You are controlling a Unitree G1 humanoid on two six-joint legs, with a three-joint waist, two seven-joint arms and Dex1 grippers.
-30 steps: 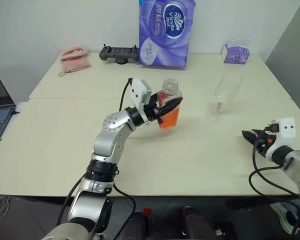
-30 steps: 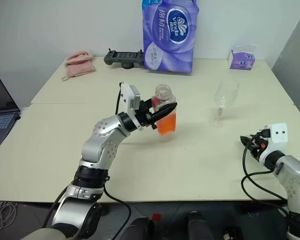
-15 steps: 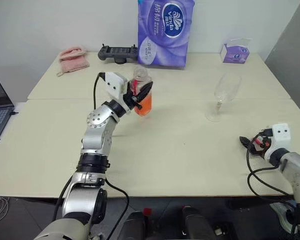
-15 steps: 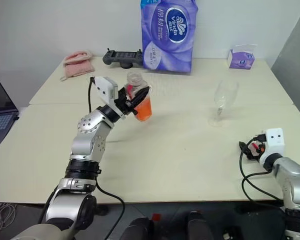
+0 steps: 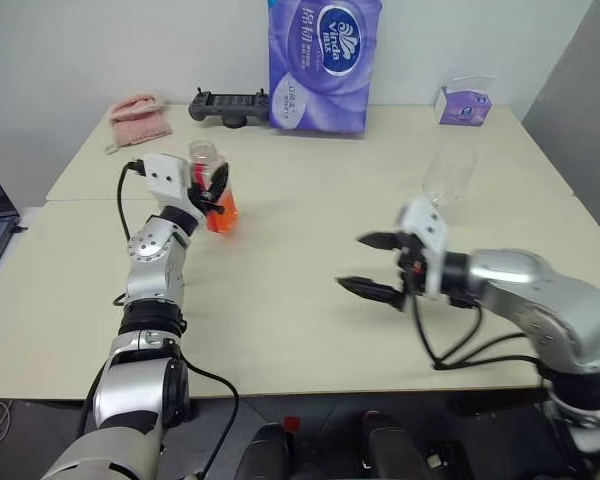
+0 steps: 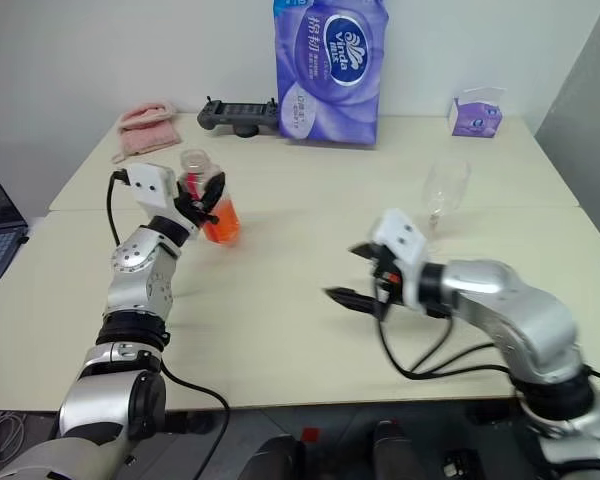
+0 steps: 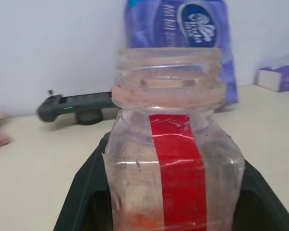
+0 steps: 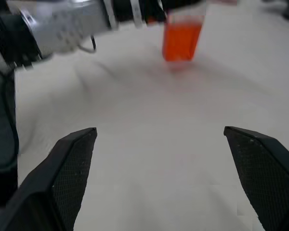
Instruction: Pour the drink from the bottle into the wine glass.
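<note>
so: bring the bottle over to the glass

uncapped bottle (image 5: 212,192), drink (image 5: 221,213) low inside, sits clenched in my left jaws (image 5: 208,186) at the desk's (image 5: 280,310) left. wine glass (image 5: 448,178) stands well apart. my right jaws (image 5: 368,264) hang released. i'd carry it upright, then tilt slowly.

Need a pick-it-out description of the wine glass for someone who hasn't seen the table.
Start at the big purple tissue pack standing at the back of the cream table, then look toward the small purple tissue box at the back right corner. Nearer than that box stands the wine glass, just beyond the open right tool. It is the only clear, stemmed, empty thing there.
</note>
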